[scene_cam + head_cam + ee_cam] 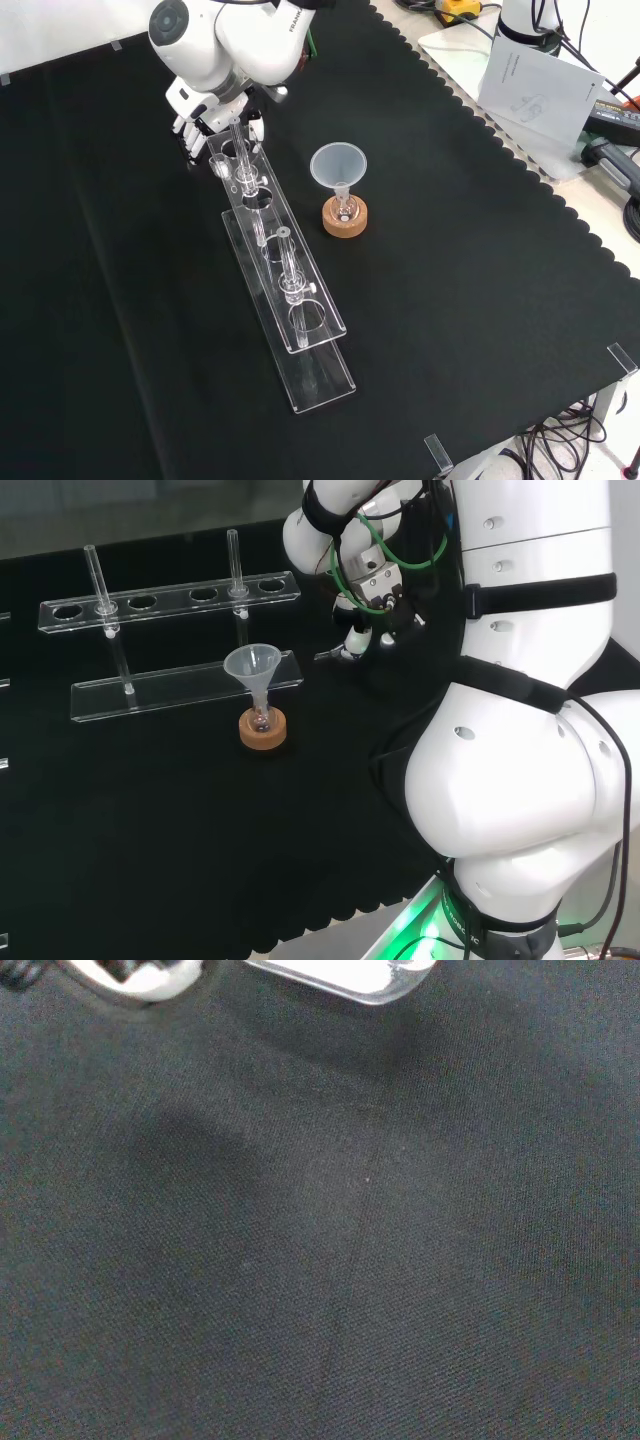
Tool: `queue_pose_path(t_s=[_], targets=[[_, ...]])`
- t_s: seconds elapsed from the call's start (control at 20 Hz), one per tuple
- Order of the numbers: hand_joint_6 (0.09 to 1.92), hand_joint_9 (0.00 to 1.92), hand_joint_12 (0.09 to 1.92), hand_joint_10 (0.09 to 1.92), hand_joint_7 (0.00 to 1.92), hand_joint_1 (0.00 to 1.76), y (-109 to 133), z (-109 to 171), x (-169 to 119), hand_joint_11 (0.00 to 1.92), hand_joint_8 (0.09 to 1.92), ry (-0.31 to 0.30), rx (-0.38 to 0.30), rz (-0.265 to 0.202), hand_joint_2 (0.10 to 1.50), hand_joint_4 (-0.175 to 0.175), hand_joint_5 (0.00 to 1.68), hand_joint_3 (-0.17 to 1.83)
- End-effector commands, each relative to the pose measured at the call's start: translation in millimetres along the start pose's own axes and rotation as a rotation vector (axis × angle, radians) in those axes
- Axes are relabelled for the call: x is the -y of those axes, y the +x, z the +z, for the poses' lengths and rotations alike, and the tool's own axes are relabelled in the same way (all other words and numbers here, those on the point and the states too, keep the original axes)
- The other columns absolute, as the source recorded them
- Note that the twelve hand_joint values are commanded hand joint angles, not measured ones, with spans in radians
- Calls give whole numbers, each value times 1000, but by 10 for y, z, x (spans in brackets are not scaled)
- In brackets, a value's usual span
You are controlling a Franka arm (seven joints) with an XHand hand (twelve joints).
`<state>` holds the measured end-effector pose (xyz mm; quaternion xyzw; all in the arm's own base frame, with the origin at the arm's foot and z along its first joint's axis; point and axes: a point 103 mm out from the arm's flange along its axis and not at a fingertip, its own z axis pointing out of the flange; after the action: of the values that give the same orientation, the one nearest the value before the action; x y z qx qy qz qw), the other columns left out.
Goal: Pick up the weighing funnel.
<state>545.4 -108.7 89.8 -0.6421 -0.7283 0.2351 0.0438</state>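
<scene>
The robot hand (360,635) hangs low over the black surface (450,300), at the rack's (290,300) far end in the front view. To pick well, it should close round the piece and rise straight, clear of the rack. It is about half open. A small clear piece, possibly the weighing funnel (330,655), lies just beside it.

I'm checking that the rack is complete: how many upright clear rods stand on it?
2. In the head view, one rod stands near the left end of the rack, the other rod toward its right end. Clear ware may hide more.
</scene>
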Motion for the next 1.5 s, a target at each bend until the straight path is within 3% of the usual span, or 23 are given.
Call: queue_pose_path(t_s=[0.05,0.75,0.85,1.5], targets=[[542,695,1311,505,545,833,-13,55,-19,391,624,8,1,7,652,5,727,509],[624,708,1302,504,554,851,-64,141,-91,409,628,-3,-9,36,658,10,735,527],[624,707,1301,503,551,851,55,98,-99,409,627,-3,16,43,658,9,725,528],[652,705,1299,502,542,854,102,120,-140,412,631,16,23,46,659,5,705,541]])
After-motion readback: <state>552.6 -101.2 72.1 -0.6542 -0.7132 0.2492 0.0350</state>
